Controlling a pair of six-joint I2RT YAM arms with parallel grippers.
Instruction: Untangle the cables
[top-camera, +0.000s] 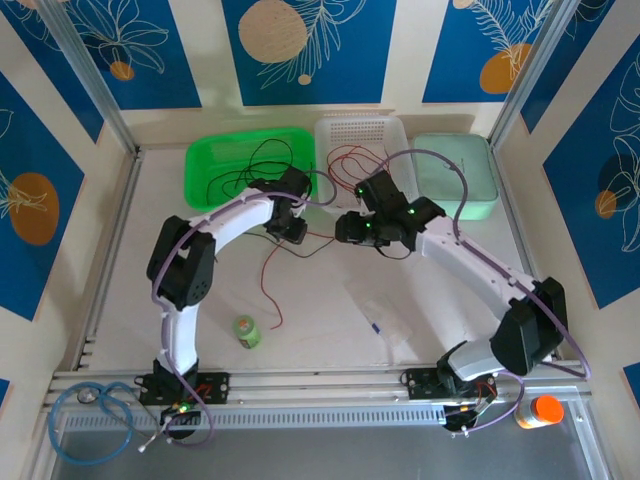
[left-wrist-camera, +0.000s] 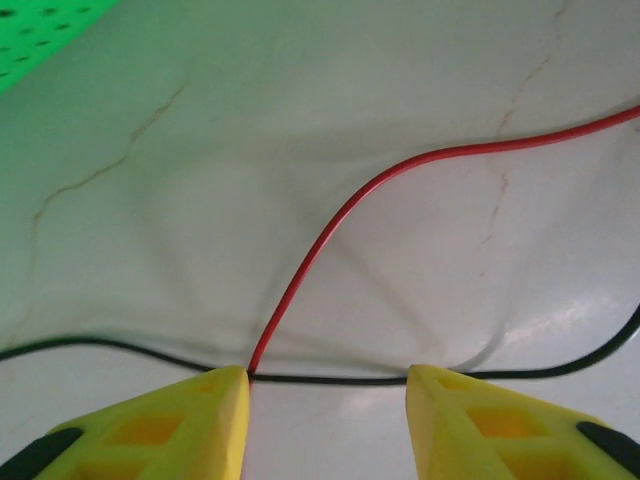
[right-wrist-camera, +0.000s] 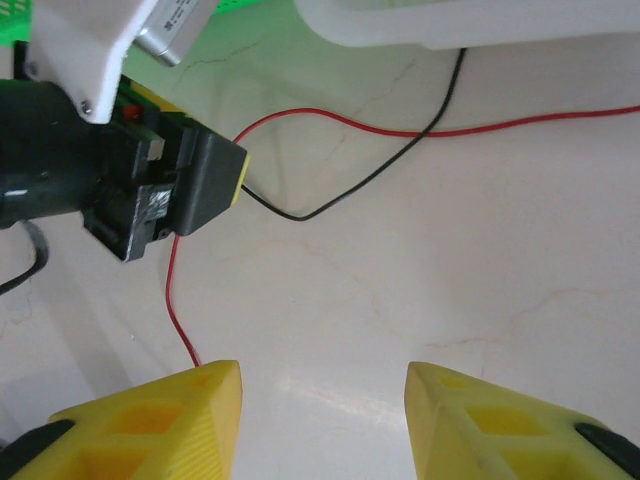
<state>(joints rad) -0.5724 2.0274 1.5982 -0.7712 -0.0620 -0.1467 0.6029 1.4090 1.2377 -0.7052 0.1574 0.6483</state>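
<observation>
The left hand (left-wrist-camera: 328, 372), spread over the counter (left-wrist-camera: 420, 100), is above the black wire (left-wrist-camera: 90, 342) near where the red wire (left-wrist-camera: 330, 220) crosses it. Closing lower down could pinch both wires and tighten the tangle. The right hand (right-wrist-camera: 322, 368), spread and empty, hovers near.

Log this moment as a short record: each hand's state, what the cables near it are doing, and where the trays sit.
left hand: open, fingers above a black cable
red cable: meets the black cable at one fingertip of the left hand
right hand: open, nothing between its fingers
green tray: far side of the table, more cables inside
white basket: just right of the green tray
</observation>
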